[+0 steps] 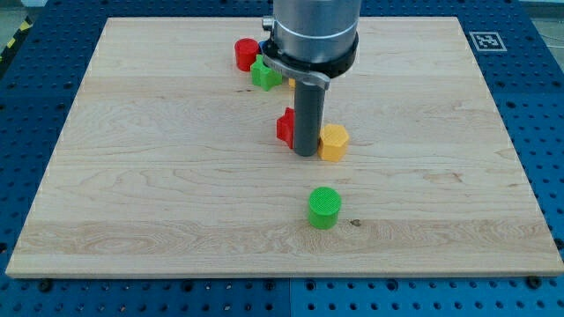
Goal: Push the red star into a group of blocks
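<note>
Red star [285, 127] sits near the counter [159, 176] centre, mostly hidden behind the rod, only its left part showing, so the star shape is a guess from the task line. No pincer on this rig, nothing opens or grips; the rod ends in my tip [305, 154], which is down on the counter, wedged between the red star on the view's left and the yellow block [334, 142] on the view's right, touching or just beside both, cannot tell which. Tip placement looks like mid-push: it stands at the star's right and lower side, which would suit shoving it up and left. Likely target group is at the view's top: red cylinder [246, 54] and green block [263, 74] touching each other, with a sliver of another yellow piece [289, 83] peeking behind the arm body, shape unclear. Star is well short of that group, so the task reads as not finished. Green cylinder [324, 208] stands alone lower down, apart from everything, probably irrelevant. Risk: the yellow block beside the tip may get dragged along, and the arm hides the contact side.
</note>
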Controlling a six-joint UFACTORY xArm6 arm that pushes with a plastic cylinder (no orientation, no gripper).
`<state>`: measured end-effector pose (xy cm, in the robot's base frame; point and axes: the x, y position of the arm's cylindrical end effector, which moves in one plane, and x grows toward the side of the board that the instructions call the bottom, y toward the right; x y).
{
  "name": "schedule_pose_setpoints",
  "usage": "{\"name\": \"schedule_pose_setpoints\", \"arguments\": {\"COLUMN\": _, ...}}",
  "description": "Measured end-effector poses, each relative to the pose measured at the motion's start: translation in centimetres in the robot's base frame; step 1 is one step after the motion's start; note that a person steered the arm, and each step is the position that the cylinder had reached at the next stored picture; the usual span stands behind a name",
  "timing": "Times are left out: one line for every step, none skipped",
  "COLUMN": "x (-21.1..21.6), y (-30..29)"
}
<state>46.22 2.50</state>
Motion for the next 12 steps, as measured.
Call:
{"name": "schedule_pose_setpoints", "arguments": {"x": -1.5, "y": -0.2}}
{"name": "schedule_pose_setpoints", "arguments": {"x": -1.5, "y": -1.4}}
{"name": "schedule_pose_setpoints", "arguments": {"x": -1.1, "y": -3.2}}
{"name": "schedule_pose_setpoints", "arguments": {"x": -1.2, "y": -4.2}}
{"name": "schedule_pose_setpoints", "arguments": {"x": -2.3, "y": -3.6}}
{"name": "schedule_pose_setpoints", "arguments": {"x": -3.5, "y": -3.3}}
{"name": "schedule_pose_setpoints", "arguments": {"x": -4.6, "y": -3.3}}
{"name": "schedule_pose_setpoints", "arguments": {"x": -4.9, "y": -3.3}}
{"name": "schedule_pose_setpoints", "arguments": {"x": -5.0, "y": -3.3}}
{"name": "schedule_pose_setpoints", "arguments": {"x": -5.0, "y": -2.7}}
{"name": "schedule_pose_setpoints", "arguments": {"x": -5.0, "y": -2.0}}
{"name": "schedule_pose_setpoints", "arguments": {"x": -4.0, "y": -2.1}}
